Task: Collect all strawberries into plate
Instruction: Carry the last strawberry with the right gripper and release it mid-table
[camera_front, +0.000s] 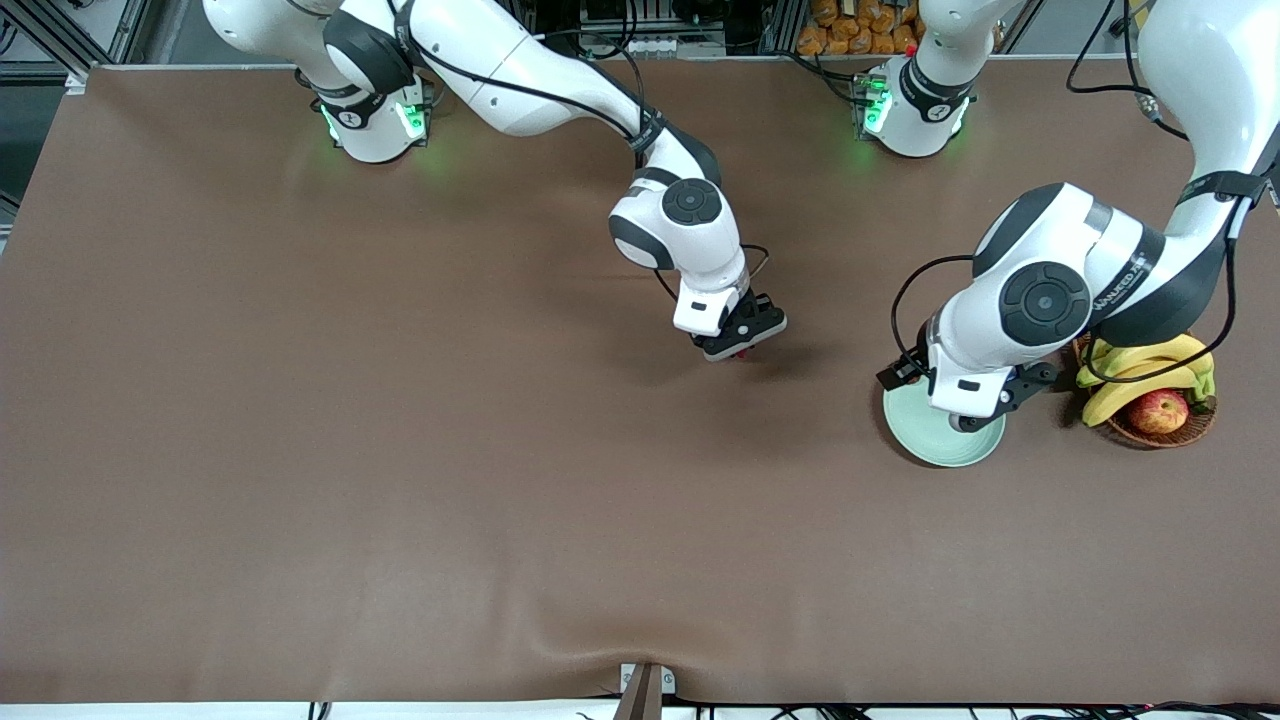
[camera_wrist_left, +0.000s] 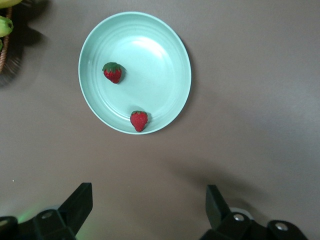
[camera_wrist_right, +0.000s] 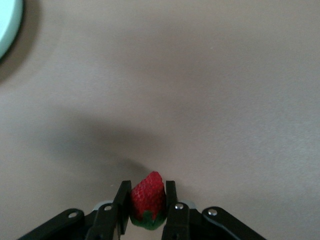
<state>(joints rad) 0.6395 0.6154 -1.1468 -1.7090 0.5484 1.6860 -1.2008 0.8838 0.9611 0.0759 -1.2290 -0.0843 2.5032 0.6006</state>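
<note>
Mint-green plate (camera_wrist_left: 165, 40) is holding 2 strawberries (camera_wrist_left: 113, 72). Left gripper (camera_wrist_left: 150, 212) is hovering over it, fingers spread. Right gripper (camera_wrist_right: 145, 210) is pinching 1 strawberry (camera_wrist_right: 148, 196) over mid-table.

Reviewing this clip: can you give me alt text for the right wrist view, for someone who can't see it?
The right gripper is shut on a strawberry, red tip pointing away from the camera and green cap toward it, above the bare brown table. A sliver of the pale mint-green plate shows at one corner of the picture.
</note>
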